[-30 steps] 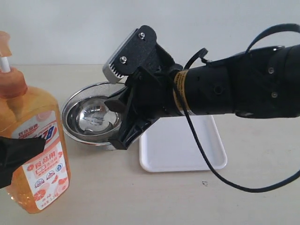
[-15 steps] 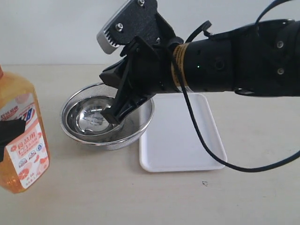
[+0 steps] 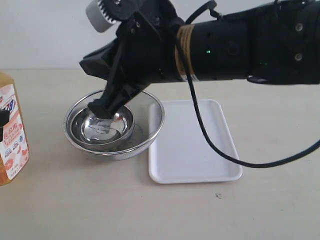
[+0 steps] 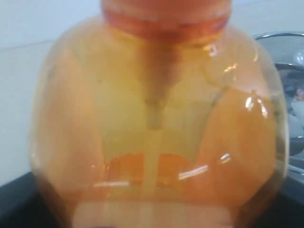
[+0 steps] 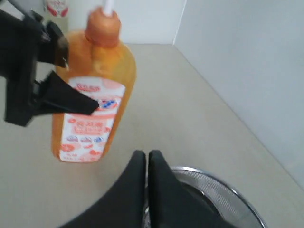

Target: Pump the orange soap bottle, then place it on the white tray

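The orange soap bottle point(image 3: 10, 132) shows only as a sliver at the far left edge of the exterior view. In the right wrist view the orange soap bottle point(image 5: 102, 76) stands nearly upright, with its white stem cut off by the frame. My left gripper point(image 5: 45, 80) is shut on it, black fingers point(image 5: 71, 99) clamping across the label. The bottle point(image 4: 156, 118) fills the left wrist view. My right gripper point(image 3: 98, 108) is shut with nothing in it and hangs over the strainer bowl, short of the bottle. The white tray point(image 3: 192, 150) lies flat, right of the bowl.
A round steel mesh strainer bowl point(image 3: 152, 120) with a smaller steel bowl inside it sits between the bottle and the tray, touching the tray's left rim. The right arm's black body and cable point(image 3: 215, 145) span the tray from above. A pale wall stands behind.
The bottle, in my left gripper, has slid left until it is almost out of the exterior view. My right gripper has moved mainly upward, staying over the bowl.
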You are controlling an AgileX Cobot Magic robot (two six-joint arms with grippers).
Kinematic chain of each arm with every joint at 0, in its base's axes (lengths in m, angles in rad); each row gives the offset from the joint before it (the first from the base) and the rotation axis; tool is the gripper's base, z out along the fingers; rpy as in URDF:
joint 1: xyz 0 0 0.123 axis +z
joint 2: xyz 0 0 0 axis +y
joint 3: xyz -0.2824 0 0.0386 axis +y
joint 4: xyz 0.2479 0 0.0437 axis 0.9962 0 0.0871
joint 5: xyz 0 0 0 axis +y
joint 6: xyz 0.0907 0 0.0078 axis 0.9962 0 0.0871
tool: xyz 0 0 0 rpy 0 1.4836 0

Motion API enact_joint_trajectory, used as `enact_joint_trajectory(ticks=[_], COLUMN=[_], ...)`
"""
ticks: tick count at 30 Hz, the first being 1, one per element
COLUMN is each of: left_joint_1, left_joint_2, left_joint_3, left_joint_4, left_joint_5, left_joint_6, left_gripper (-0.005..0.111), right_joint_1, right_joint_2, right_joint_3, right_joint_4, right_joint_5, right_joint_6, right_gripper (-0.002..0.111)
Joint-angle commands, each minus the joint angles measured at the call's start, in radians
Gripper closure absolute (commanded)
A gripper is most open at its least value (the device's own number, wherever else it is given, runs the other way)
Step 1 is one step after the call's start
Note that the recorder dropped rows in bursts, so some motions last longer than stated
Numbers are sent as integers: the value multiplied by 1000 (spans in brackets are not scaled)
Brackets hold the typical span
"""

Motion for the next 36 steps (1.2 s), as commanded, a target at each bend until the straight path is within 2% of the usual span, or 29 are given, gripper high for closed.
enact_joint_trajectory(ticks=[1, 6, 18, 22, 27, 36], left_joint_1=[3, 3, 3, -17, -35, -35], left_joint_2=[78, 165, 263, 288, 323, 381], left_joint_3=[-85, -158, -177, -191, -199, -199], left_joint_4=[-1, -1, -1, 0, 23, 69], left_joint_5=[-95, -73, -112, -110, -139, -278], left_joint_6=[62, 98, 98, 98, 98, 98], left_gripper=[102, 102, 102, 102, 102, 102], right_joint_1=[-3, -3, -3, -3, -1, -1], right_joint_2=[-11, 6, 221, 300, 353, 364], right_joint_3=[-76, -171, -438, -545, -599, -608], right_joint_4=[-89, -229, -333, -359, -406, -436], right_joint_5=[-94, -123, -221, -269, -271, -258], right_joint_6=[99, 242, 411, 475, 522, 546], right_gripper=[109, 109, 109, 109, 109, 109])
